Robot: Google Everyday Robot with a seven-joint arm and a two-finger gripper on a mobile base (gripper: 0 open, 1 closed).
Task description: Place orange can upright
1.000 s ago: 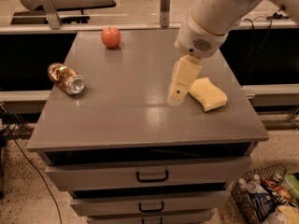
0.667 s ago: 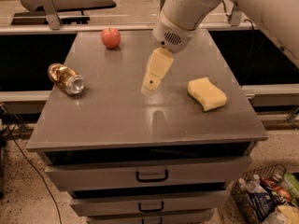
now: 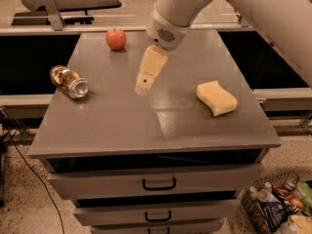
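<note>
- Orange can (image 3: 68, 81) — lying on its side near the left edge of the grey cabinet top (image 3: 146, 126), silver end facing front-right, well apart from everything else.
- Gripper (image 3: 145, 82) low over the middle of the top, between can and yellow sponge (image 3: 216, 98), tilted with its tip pointing down-left; nothing in its hold, width of opening impossible to tell.
- Red apple (image 3: 116, 38) near the back edge, out of the likely path.
- Step in hand, by the look of it: the reach toward the can, not yet made.
- To do it well: come in leftward and low, square to the can's long axis, and close across the round body near its middle rather than over the ends.
- Mind the roll — risk of a sideways nudge sending the can off the left edge.
- Then lift clear, turn the axis vertical, set a flat end down, and let go only once seated.
</note>
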